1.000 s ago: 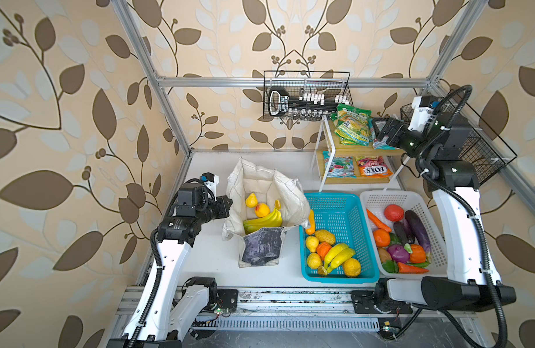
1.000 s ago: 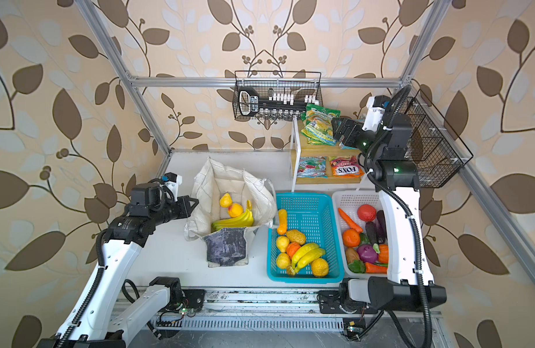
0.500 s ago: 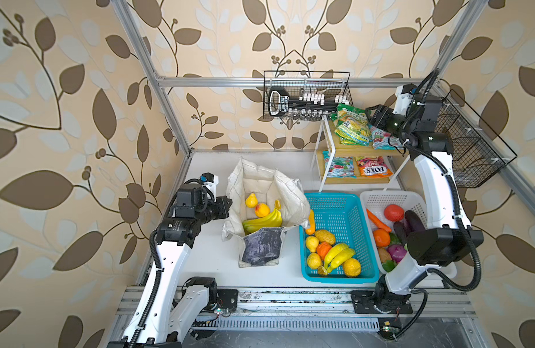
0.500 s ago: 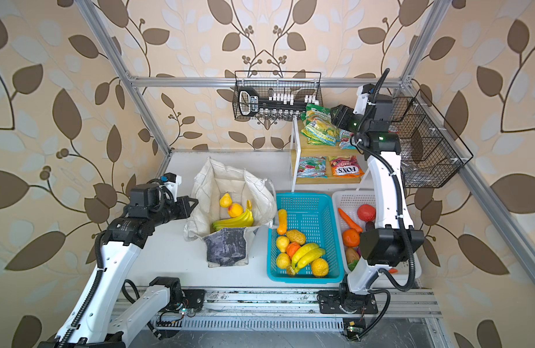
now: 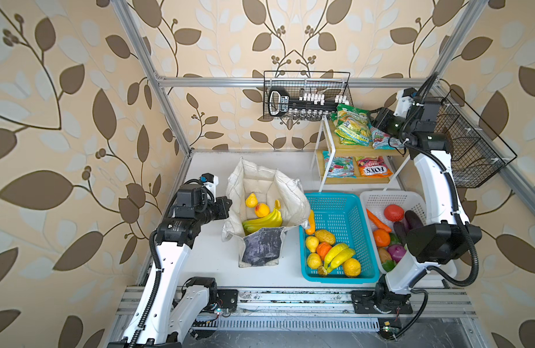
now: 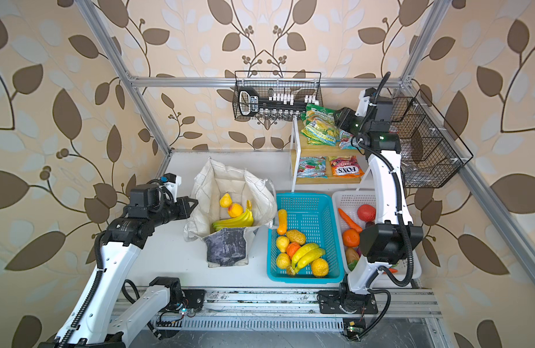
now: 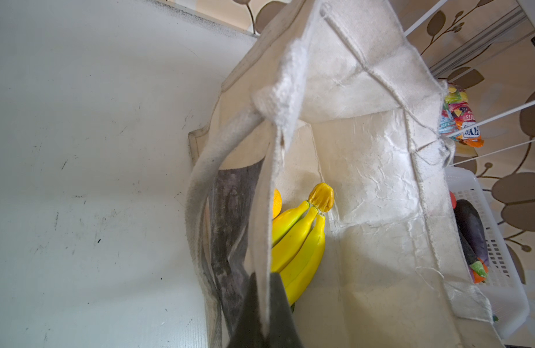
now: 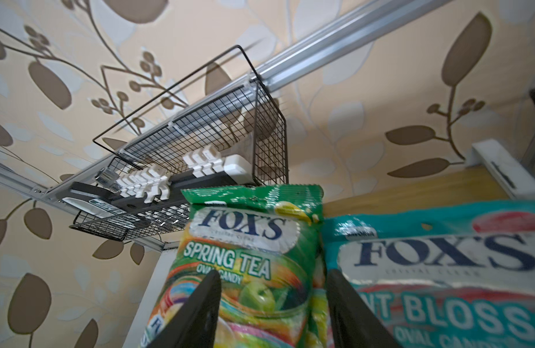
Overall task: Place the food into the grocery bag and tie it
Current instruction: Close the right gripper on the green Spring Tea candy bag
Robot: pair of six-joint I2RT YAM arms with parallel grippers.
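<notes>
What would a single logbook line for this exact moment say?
Left hand: shut on grocery bag | Right hand: open over green candy packet | In bag: bananas, two other fruits | Bag: not yet tied

Right gripper (image 8: 272, 272): jaws run off the picture's edge. Whether they touch the green packet (image 8: 245, 241) lying between them cannot be told. In both top views the tips cannot be made out.
Teal packet (image 8: 441, 271): cut off by the edge, and its print is blurred.
Left gripper (image 7: 264, 278): only the dark jaw tips show, pinched on the bag's rim. The rest is out of frame.
Orange piece (image 7: 277, 202): only a sliver shows behind that rim.
White basket (image 5: 380, 199): at 4 o'clock on the worktop (image 5: 215, 256), its near half covered by the right arm (image 5: 438, 241).
Wire basket (image 5: 346, 90): at 12 o'clock. The white parts in it are too small to name.
</notes>
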